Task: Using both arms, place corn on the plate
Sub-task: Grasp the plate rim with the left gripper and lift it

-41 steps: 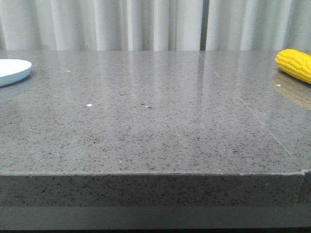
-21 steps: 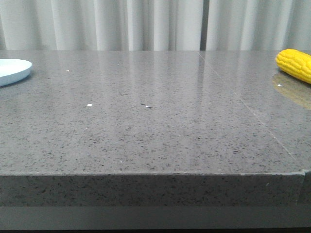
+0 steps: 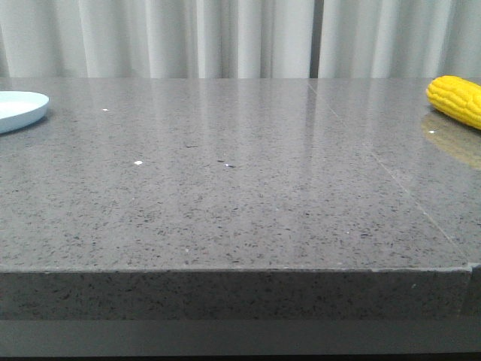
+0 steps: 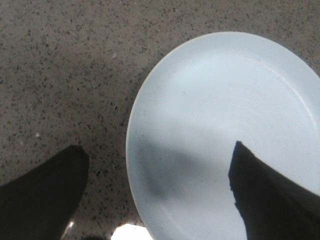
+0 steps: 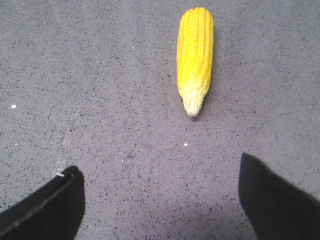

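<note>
The yellow corn (image 3: 457, 99) lies on the grey table at the far right edge of the front view. In the right wrist view the corn (image 5: 195, 55) lies ahead of my open, empty right gripper (image 5: 161, 172), its pale tip pointing toward the fingers, with a gap of bare table between. The pale blue plate (image 3: 19, 110) sits at the far left, partly cut off. In the left wrist view my open left gripper (image 4: 159, 150) hovers over the plate's (image 4: 220, 125) near rim, one finger over the plate, the other over the table. Neither gripper shows in the front view.
The speckled grey stone table (image 3: 225, 188) spans the view, with a seam line (image 3: 391, 173) running across its right part. A white curtain (image 3: 225, 37) hangs behind. The table's front edge (image 3: 225, 269) lies near the camera.
</note>
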Controlling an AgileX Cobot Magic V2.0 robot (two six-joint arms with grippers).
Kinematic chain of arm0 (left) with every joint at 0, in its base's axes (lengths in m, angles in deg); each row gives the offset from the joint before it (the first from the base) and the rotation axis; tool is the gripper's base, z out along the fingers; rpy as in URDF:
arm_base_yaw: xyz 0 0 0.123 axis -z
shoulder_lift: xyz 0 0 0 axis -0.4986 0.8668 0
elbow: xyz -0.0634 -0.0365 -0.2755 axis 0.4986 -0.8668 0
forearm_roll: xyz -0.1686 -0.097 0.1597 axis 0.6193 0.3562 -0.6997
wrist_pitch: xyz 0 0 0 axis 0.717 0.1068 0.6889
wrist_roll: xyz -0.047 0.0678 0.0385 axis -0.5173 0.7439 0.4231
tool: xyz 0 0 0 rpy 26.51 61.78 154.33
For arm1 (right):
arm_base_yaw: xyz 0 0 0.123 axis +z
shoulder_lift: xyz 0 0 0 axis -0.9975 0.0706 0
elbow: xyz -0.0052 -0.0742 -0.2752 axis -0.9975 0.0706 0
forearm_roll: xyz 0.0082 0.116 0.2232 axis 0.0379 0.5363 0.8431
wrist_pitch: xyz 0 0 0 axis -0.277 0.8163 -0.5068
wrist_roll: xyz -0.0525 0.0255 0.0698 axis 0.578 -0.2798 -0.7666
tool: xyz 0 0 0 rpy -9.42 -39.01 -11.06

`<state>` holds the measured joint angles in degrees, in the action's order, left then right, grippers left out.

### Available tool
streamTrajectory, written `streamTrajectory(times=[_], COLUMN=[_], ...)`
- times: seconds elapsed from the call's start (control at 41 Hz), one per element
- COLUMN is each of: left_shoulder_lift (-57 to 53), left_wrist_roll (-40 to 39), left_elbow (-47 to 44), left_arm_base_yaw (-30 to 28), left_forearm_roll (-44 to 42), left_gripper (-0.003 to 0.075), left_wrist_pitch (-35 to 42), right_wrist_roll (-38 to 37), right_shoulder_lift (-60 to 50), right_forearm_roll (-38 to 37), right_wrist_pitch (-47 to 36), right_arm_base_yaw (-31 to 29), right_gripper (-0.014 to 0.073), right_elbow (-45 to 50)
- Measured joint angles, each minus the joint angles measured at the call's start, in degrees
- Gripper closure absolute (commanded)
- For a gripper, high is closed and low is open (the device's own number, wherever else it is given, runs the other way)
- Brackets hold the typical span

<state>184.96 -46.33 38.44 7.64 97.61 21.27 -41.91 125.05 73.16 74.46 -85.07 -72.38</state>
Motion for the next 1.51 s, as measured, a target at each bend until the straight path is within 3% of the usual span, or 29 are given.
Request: streamTrajectory(times=[0.706, 0.828, 1.023, 1.169, 1.51], left_shoulder_lift=[7.69, 8.05, 8.34, 8.34, 8.2], left_wrist_roll=[1.18, 1.42, 2.54, 2.67, 2.67], left_elbow=[4.0, 4.2, 4.26, 4.26, 4.26], left_arm_base_yaw=[0.0, 0.0, 0.0, 0.0, 0.0], left_forearm_roll=[0.44, 0.44, 0.21, 0.21, 2.8], left_gripper=[0.0164, 0.0261, 0.0563, 0.0743, 0.0741], left_wrist_pitch=[-2.74, -3.42, -3.54, -3.77, -3.77], right_wrist_roll=[0.0, 0.0, 0.0, 0.0, 0.0], right_shoulder_lift=[0.0, 0.0, 0.0, 0.0, 0.0], right_forearm_roll=[0.0, 0.0, 0.0, 0.0, 0.0], right_wrist_pitch=[0.0, 0.0, 0.0, 0.0, 0.0], right_arm_base_yaw=[0.0, 0.0, 0.0, 0.0, 0.0], right_gripper=[-0.0052, -0.0052, -0.0052, -0.0052, -0.0052], right_elbow=[0.0, 0.0, 0.0, 0.0, 0.0])
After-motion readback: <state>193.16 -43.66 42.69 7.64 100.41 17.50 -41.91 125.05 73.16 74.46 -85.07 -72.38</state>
